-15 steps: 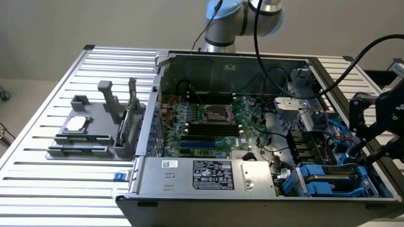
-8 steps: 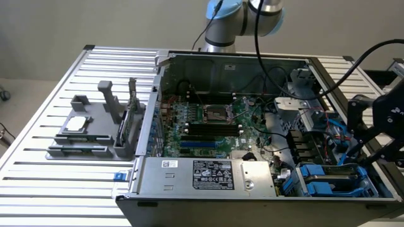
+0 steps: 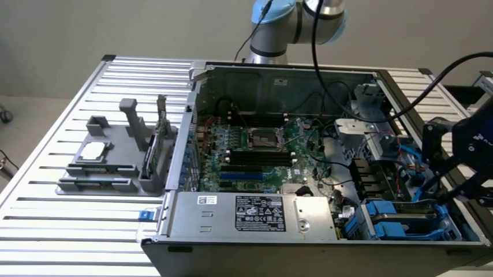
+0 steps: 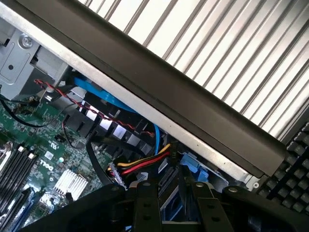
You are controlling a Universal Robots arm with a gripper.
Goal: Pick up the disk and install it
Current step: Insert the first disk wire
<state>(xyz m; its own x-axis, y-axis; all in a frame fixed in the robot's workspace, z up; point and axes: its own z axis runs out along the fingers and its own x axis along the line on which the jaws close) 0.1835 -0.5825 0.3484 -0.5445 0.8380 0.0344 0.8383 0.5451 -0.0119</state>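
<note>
In the open computer case (image 3: 269,257) the power supply (image 3: 254,213) serves as the mark. The disk (image 3: 385,225), known by its bright blue carrier, lies just beside the power supply toward the exterior view's right, low in the drive bay at that corner of the case. Its long axis seems to run away from the power supply toward the case's side wall, though much of its top face is in shadow. The gripper (image 3: 454,190) hangs on the same side of the power supply, with its fingers down at the disk. The disk, then, lies between the gripper's fingers. In the wrist view the gripper (image 4: 169,203) looks down on a piece of the disk's blue carrier (image 4: 193,166), next to red and yellow wires (image 4: 145,164). Whether the gripper is holding the disk or merely hanging over it, I cannot tell.
</note>
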